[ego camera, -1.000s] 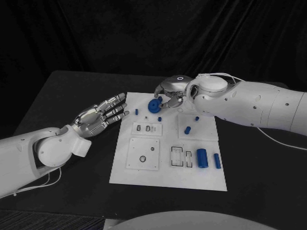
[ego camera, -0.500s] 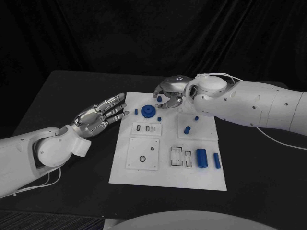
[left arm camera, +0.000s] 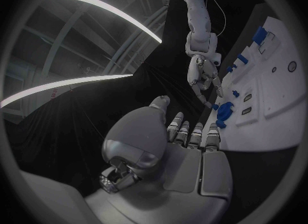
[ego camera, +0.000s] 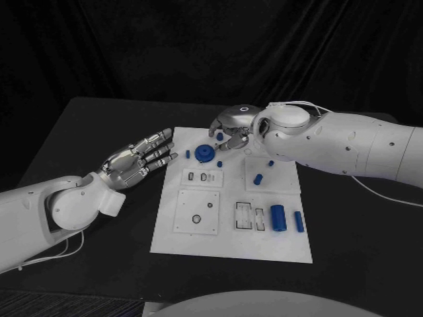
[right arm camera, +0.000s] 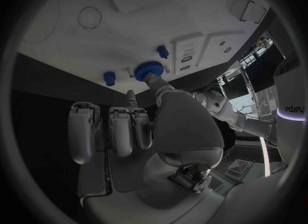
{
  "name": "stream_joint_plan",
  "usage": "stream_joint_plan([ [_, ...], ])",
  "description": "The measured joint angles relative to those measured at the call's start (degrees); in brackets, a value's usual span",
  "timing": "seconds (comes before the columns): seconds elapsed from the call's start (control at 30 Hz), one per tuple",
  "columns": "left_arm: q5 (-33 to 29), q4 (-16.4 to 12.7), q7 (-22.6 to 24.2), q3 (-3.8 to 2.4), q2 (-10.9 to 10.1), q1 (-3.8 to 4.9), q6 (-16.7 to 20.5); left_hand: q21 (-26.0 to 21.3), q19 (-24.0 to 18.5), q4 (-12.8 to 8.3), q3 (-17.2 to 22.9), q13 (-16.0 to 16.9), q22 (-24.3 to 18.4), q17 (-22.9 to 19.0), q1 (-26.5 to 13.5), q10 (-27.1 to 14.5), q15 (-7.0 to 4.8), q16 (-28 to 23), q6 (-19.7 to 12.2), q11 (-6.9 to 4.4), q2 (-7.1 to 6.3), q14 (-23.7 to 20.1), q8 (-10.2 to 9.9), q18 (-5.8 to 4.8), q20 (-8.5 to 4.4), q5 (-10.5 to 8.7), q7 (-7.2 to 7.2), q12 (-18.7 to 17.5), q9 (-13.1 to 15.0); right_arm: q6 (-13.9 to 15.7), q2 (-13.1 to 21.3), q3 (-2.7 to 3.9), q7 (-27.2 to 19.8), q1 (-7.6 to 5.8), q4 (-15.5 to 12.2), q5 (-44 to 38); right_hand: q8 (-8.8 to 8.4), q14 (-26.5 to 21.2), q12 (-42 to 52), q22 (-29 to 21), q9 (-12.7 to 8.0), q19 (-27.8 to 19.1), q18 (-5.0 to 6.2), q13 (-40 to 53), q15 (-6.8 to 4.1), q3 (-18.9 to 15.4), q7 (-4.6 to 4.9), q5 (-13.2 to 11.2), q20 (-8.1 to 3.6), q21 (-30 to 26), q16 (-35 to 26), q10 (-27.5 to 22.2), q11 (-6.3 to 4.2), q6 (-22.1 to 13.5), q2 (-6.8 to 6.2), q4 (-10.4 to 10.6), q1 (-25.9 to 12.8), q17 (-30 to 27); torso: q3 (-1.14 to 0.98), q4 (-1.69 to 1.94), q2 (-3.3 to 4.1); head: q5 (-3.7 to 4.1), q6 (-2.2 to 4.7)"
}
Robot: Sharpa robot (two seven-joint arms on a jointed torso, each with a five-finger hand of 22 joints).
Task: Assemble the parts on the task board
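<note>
On the board's [ego camera: 232,246] far left corner a blue disc [ego camera: 205,152] is seen lying flat, just below the right hand [ego camera: 232,127], whose fingers are held nearly closed above it, empty. Beside the board's left edge the left hand [ego camera: 138,158] is held flat, fingers extended, holding nothing.

Black table [ego camera: 97,132] — dark curtain [ego camera: 174,46] hanging behind.
</note>
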State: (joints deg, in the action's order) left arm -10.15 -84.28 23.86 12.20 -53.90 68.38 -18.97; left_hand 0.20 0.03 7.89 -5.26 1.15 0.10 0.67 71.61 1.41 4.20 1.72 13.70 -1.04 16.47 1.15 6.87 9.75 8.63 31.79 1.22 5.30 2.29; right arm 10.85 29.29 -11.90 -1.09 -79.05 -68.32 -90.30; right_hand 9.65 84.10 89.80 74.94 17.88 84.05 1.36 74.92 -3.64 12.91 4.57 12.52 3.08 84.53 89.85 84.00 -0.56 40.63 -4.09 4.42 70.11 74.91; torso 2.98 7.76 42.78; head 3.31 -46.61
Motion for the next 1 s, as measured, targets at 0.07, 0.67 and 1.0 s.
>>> stream_joint_plan([
  [0.07,0.0,0.0,0.0,0.0,0.0,0.0,0.0,0.0,0.0,0.0,0.0,0.0,0.0,0.0,0.0,0.0,0.0,0.0,-0.1,0.0,0.0,0.0,0.0,0.0,0.0,0.0,-0.09,0.0,0.0,0.0,-0.3,0.0,-0.1,0.0,0.0,0.0,-0.25,0.0,0.0,0.0,-0.1,0.0,0.0,0.0,0.0,-0.5,0.01,-1.0,0.0,0.0,0.0,0.0,0.0,0.0,-0.28,0.4,-0.6,0.0,0.01,0.02,0.0,0.08,-0.01],
  [0.67,0.0,-0.1,0.0,0.0,-0.1,0.0,0.0,0.0,0.0,-0.2,0.2,0.0,0.0,0.0,0.0,0.0,0.0,0.0,-0.1,0.0,0.0,0.0,0.0,0.0,0.0,0.0,-0.09,0.0,0.0,-1.0,-2.7,0.0,-0.2,0.72,1.1,0.0,-1.28,0.0,0.0,0.0,-0.7,0.0,-0.01,0.0,0.0,-1.8,0.01,-1.0,0.0,0.2,0.0,0.0,0.01,0.0,-0.64,0.3,-1.3,0.0,0.05,0.06,-0.01,0.14,-0.19],
  [1.0,0.0,0.0,0.0,0.0,0.0,0.0,0.0,0.0,0.0,-0.2,0.2,0.0,0.0,0.0,0.0,0.0,0.0,0.0,-0.1,0.0,0.0,0.0,0.0,0.0,0.0,0.0,-0.09,0.0,0.0,-1.7,-3.8,0.0,-0.2,1.14,2.2,0.0,-1.29,0.0,0.0,0.0,-0.9,0.0,0.0,0.0,0.0,-2.0,0.01,1.0,0.0,0.2,0.0,0.0,0.01,0.0,-0.43,0.2,-0.4,0.0,0.04,0.02,0.0,0.14,-0.3],
])
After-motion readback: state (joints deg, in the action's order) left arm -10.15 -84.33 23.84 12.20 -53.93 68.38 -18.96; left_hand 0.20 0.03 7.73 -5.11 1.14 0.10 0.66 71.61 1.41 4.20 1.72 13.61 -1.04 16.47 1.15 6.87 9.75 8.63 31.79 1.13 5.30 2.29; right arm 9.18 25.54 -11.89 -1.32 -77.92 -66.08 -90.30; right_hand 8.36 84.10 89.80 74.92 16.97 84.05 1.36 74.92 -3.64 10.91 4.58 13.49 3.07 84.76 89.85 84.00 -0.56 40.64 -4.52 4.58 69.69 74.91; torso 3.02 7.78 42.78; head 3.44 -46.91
